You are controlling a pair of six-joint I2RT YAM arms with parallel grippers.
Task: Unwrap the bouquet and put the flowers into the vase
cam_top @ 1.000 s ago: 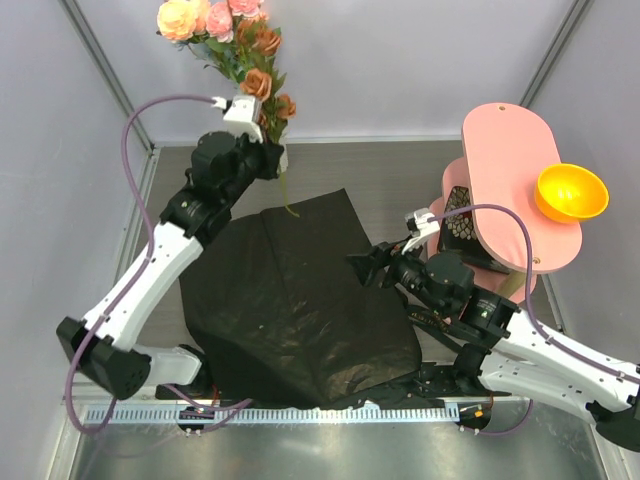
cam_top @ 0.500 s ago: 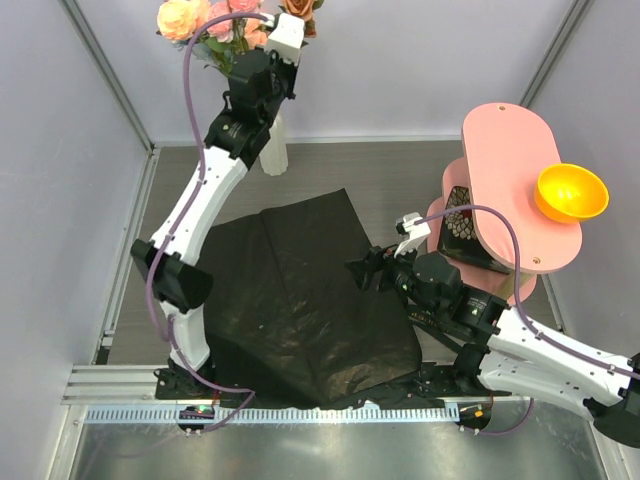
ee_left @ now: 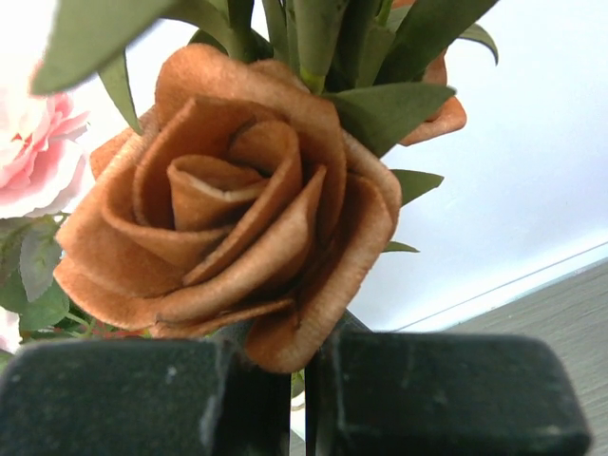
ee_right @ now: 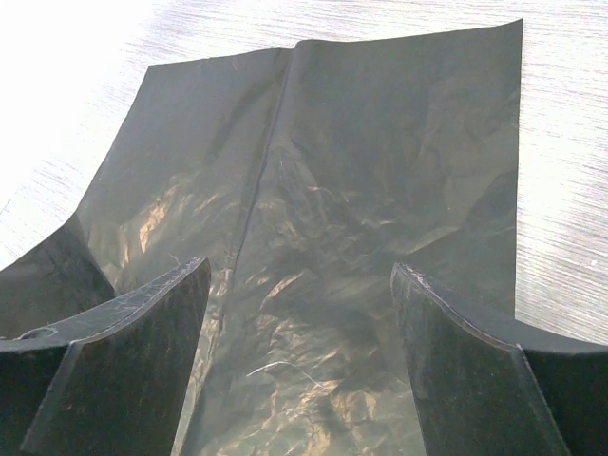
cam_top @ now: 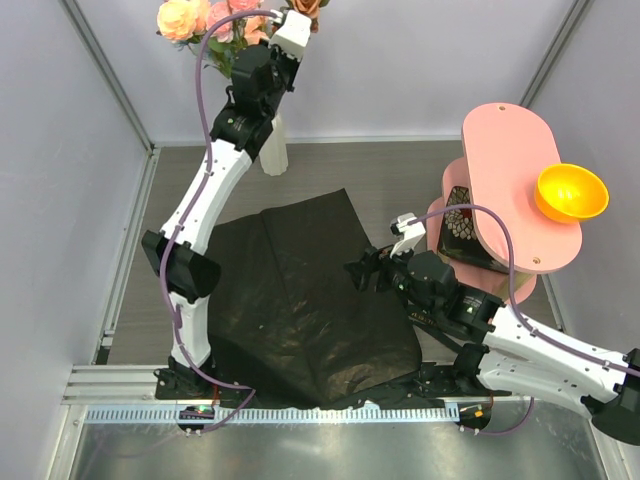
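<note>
The flowers (cam_top: 215, 25) stood at the far left corner, right above the vase (cam_top: 276, 158); their stems seemed to go into it, but the left arm (cam_top: 205, 195) hid the rim. The left gripper (ee_left: 296, 385) was clenched close against a rust rose (ee_left: 233, 204); I could not tell whether a stem was pinched. If one was, pulling away could drag the bunch out or tip the narrow vase; a sideways nudge could do the same. The right gripper (ee_right: 299, 275) hung released over the black paper (ee_right: 323, 190), well apart.
</note>
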